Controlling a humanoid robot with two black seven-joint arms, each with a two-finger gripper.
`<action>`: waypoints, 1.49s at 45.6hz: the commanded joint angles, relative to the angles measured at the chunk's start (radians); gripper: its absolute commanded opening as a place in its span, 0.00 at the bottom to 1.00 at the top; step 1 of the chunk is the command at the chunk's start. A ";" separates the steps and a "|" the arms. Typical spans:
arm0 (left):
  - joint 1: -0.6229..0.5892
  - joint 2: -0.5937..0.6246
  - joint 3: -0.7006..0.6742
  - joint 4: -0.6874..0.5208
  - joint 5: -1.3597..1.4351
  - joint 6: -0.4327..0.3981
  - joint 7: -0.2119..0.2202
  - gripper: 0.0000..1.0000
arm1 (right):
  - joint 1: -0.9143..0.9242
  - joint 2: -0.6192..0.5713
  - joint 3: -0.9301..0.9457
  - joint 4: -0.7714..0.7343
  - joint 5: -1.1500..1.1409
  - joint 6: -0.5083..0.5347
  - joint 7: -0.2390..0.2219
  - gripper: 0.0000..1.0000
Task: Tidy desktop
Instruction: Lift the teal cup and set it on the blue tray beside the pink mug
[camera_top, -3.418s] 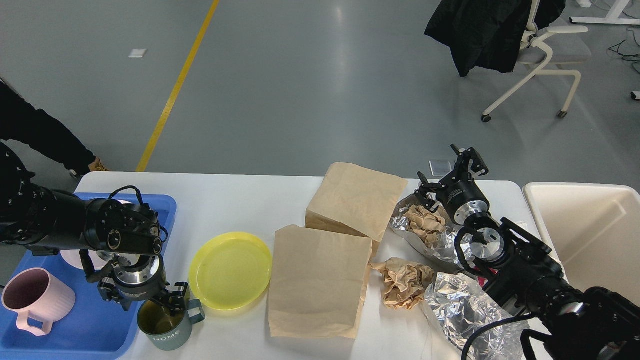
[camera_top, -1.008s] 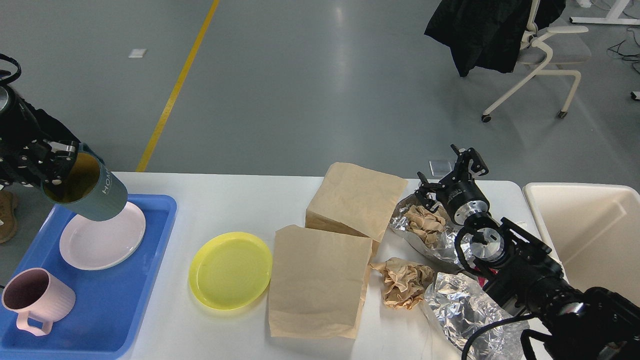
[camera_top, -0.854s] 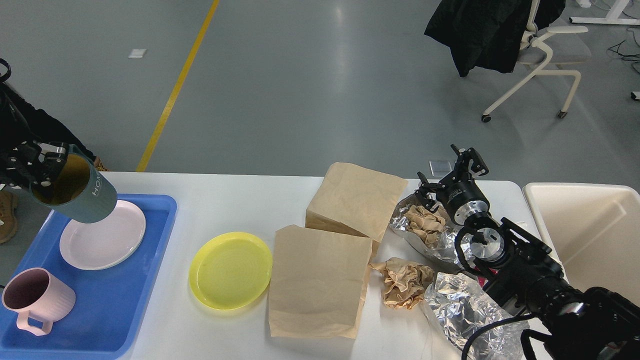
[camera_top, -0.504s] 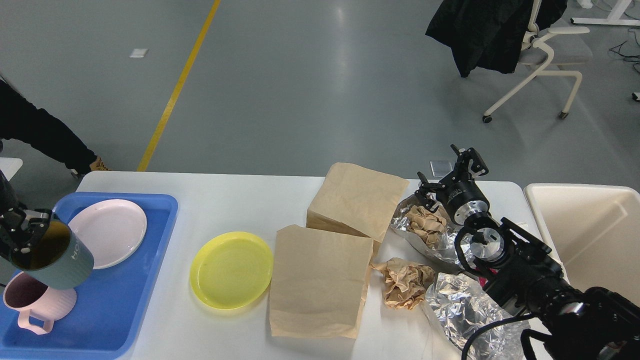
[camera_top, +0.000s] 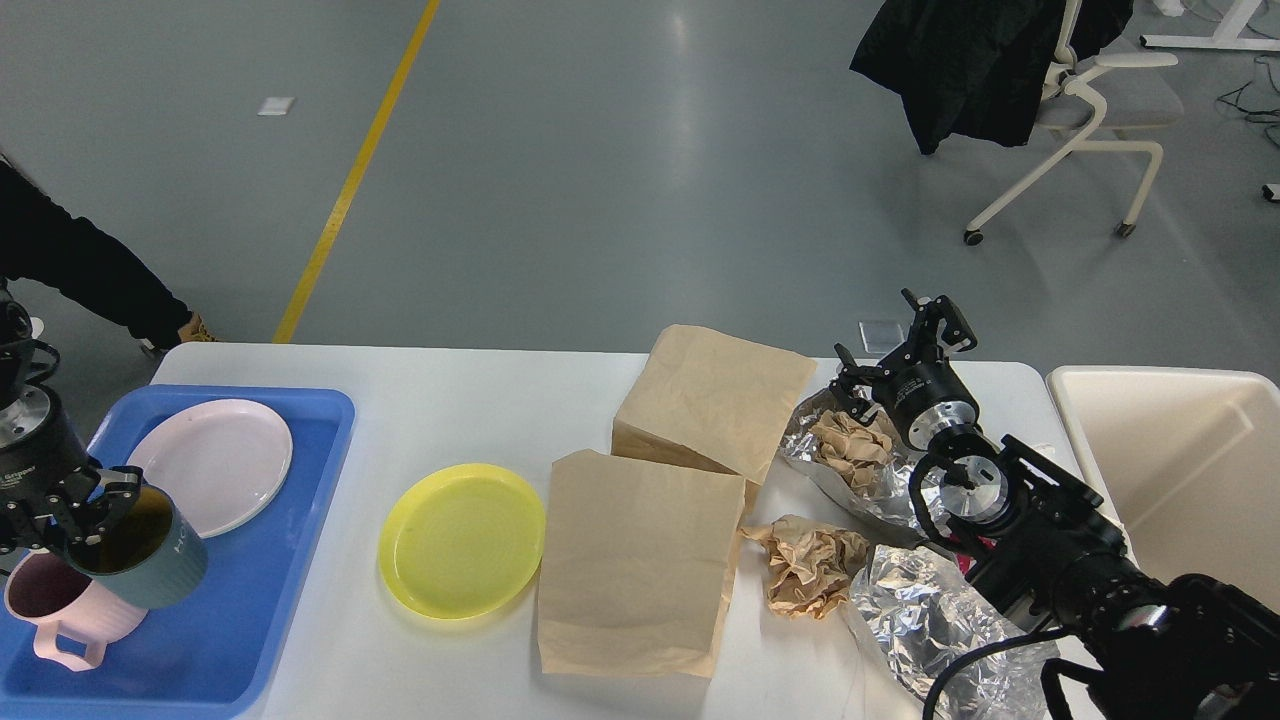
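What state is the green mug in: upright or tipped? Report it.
Tipped. The green mug leans with its mouth toward the camera, gripped at the rim by the left gripper.

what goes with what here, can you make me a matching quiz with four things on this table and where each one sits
Things:
1. green mug
2. pink plate
3. yellow plate
4. crumpled brown paper

Places:
A. bare desktop, left of the paper bags
B. flat in the blue tray
C. between a paper bag and foil
D. held by the left gripper over the tray

Pairs: 1-D, 2-B, 3-A, 4-C
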 joint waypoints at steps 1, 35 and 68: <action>0.032 -0.014 -0.011 0.010 0.000 0.000 0.002 0.00 | 0.000 0.000 0.000 0.000 0.000 0.000 -0.001 1.00; 0.196 -0.120 -0.067 0.085 -0.002 0.084 0.028 0.00 | 0.000 0.000 0.000 0.000 0.000 0.000 -0.001 1.00; 0.222 -0.126 -0.079 0.085 -0.002 0.144 0.026 0.57 | 0.000 0.000 0.000 0.000 0.000 0.000 -0.001 1.00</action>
